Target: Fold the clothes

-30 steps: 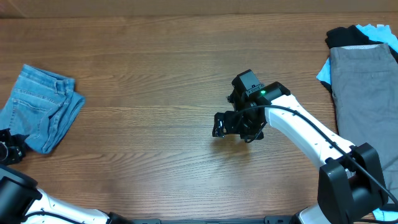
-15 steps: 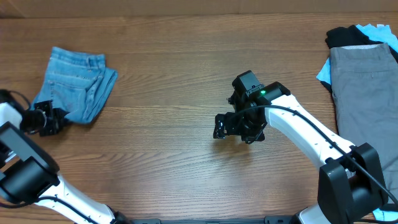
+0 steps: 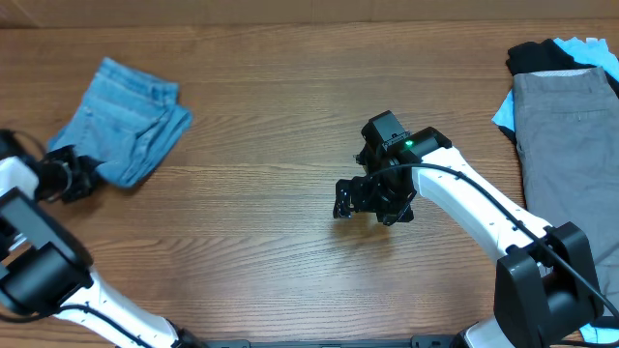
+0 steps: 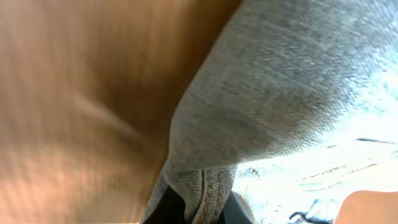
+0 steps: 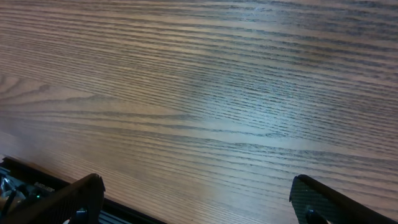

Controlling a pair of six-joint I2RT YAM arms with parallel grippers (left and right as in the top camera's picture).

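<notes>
Jeans [image 3: 131, 118] lie as a folded light-blue bundle at the far left of the table [image 3: 261, 106] in the overhead view, turned at a slant, with stitched seams showing on top. The left tool [image 3: 79, 174] is clamped on the bundle's near-left corner. The left arm [image 3: 19, 179] reaches it from the left edge, its white link lying low and nearly level, the black wrist pointing right towards the denim. The right arm [image 3: 474, 208] rises from the near-right corner and stretches diagonally to mid-table. A green light [image 3: 408, 145] glows on its wrist, and the right tool [image 3: 350, 198] hangs over bare wood, well apart from the jeans. At the right edge sit grey trousers [image 3: 566, 145], with a black garment [image 3: 542, 56] and a pale-blue garment [image 3: 588, 45] behind them.

The left wrist view is blurred. Denim fills the upper right, hanging as a rounded fold, and smeared brown wood fills the left. A stitched seam [image 4: 210, 186] runs down into the dark fingers [image 4: 169, 208] at the bottom edge, which are closed on it.

The right wrist view shows wood grain and a black rail at the lower left. The two black fingertips [image 5: 81, 196] stand at the lower corners, spread wide, with nothing between them.
</notes>
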